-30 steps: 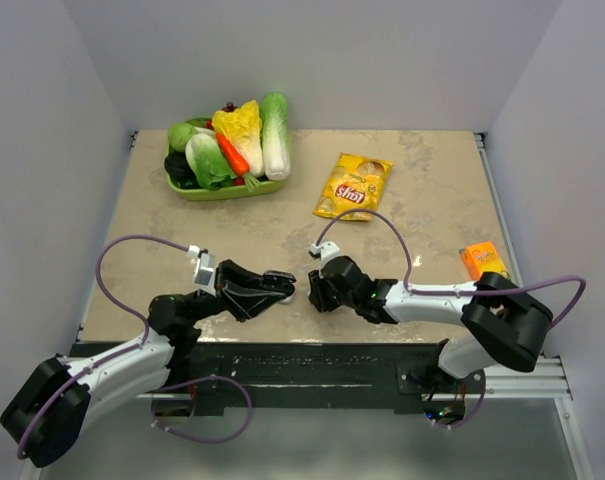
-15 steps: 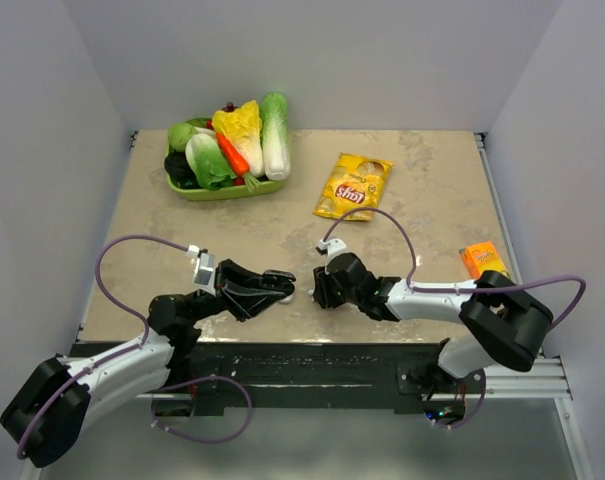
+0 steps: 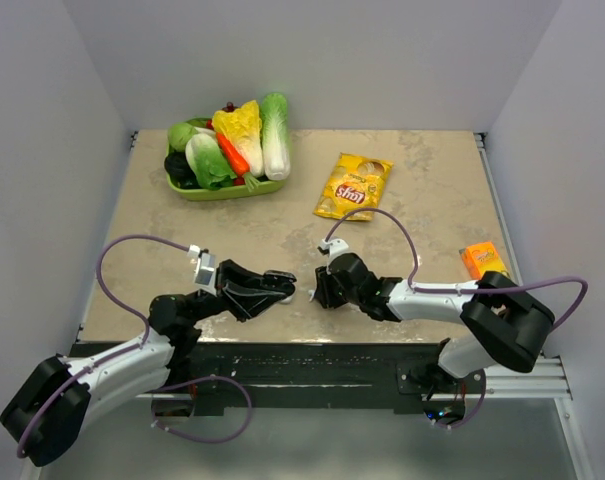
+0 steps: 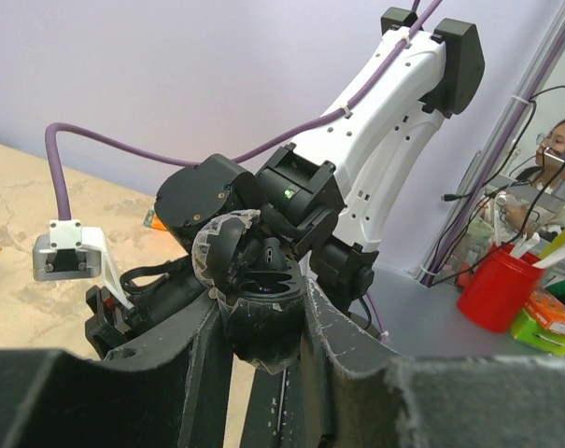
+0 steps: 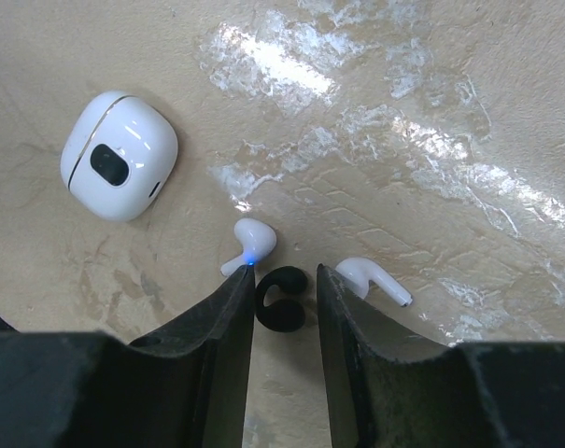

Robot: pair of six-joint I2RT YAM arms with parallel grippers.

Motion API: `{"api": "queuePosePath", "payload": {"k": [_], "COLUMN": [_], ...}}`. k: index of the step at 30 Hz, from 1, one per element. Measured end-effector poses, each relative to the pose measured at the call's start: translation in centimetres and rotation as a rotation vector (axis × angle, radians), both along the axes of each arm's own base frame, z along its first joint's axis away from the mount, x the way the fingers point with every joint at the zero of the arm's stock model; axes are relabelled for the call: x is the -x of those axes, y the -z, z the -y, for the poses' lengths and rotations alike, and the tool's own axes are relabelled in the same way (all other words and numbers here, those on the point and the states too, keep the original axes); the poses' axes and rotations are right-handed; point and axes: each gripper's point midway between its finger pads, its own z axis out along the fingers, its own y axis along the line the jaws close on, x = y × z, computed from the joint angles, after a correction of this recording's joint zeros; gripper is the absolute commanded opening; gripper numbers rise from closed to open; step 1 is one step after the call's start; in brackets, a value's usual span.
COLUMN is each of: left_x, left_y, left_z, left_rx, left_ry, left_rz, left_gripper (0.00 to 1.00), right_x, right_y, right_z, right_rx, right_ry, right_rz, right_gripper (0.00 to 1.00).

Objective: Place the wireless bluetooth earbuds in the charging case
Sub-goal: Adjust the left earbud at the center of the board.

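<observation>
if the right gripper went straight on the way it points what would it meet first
Most likely the dark earbud, lying on the table between the right gripper's open fingertips. The white earbuds sit just outside the fingers, so they look off its line, though depth is hard to judge.

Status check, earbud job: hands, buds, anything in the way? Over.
Left hand shut on the open dark case. Right hand open, straddling the dark earbud on the table. Glowing white earbud against one finger, second white earbud beside the other.
</observation>
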Motion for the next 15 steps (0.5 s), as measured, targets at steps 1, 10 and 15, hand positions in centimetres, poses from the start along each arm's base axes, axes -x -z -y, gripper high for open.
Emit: {"api": "queuePosePath", "payload": {"k": [1,10,15], "left_x": [-0.01,-0.14,-0.17], "left_y": [0.02,0.29,0.36], "left_z": [0.01,0.11,0.14], "left_rx": [0.000,-0.008,-0.009], "left_ry": [0.000,0.000,0.000], "left_rz": [-0.001,-0.010,-0.012], "left_gripper": [0.00,0.00,0.00], "right_x": [0.00,-0.04,-0.18], "right_y": [0.00,-0.07,-0.62], "right_z": [0.00,0.14,0.54], "right_rx": [0.000,0.003,0.008], "right_ry": [0.000,0.006,0.022], "right_rz": [0.000,0.002,0.015], "right_gripper": [0.33,0.24,0.18]}}
